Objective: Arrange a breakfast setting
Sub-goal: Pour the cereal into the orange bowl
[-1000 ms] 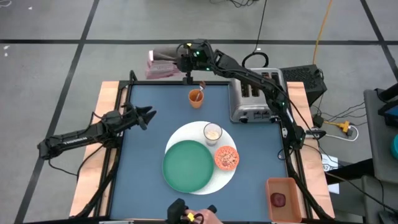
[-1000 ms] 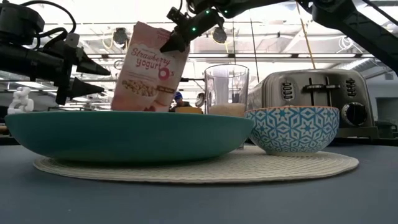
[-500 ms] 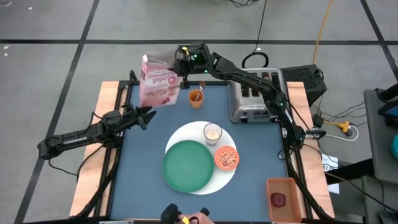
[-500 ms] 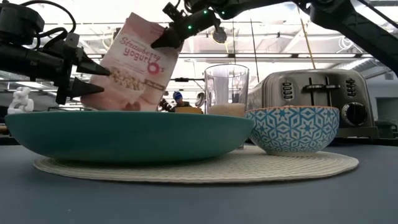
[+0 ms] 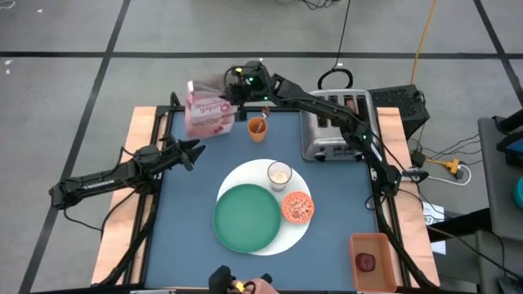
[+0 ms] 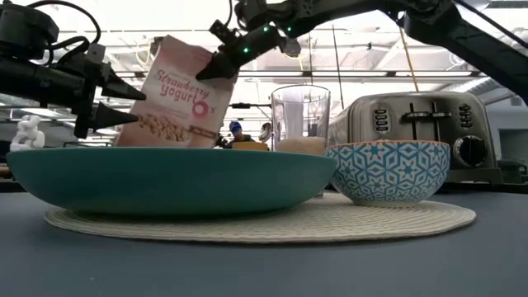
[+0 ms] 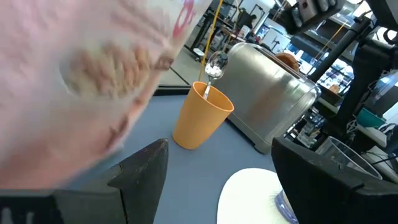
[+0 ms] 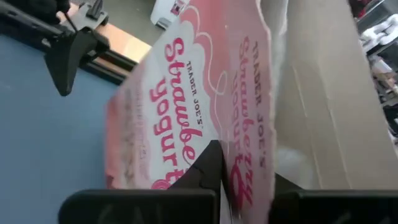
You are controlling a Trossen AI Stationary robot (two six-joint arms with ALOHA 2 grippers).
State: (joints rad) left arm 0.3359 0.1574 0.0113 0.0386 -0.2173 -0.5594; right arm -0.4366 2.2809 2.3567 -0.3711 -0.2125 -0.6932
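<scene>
Tilted further toward the surface's far-left corner, the cereal box (image 5: 207, 112) hangs clamped at its top flap by the right gripper (image 5: 234, 87); light, crushable card. Left gripper (image 5: 194, 149) waits apart near the left edge.

Mat (image 5: 245, 177): middle of the picture, under plate (image 5: 247, 218), glass (image 5: 279, 174) and bowl (image 5: 297, 208).
Cup (image 5: 257, 128): above my mat.
Toaster (image 5: 331, 126): upper right.
Cereal box (image 5: 207, 112): upper left, in my right gripper (image 5: 234, 92).

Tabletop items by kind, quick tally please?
Plates: 1 (green plate)
Mats: 1 (white round mat)
Bowls: 1
Glasses: 1
Cups: 1 (orange cup)
Toasters: 1
Cereal boxes: 1
Dishes: 1 (square salmon-coloured dish)
Total: 8
</scene>
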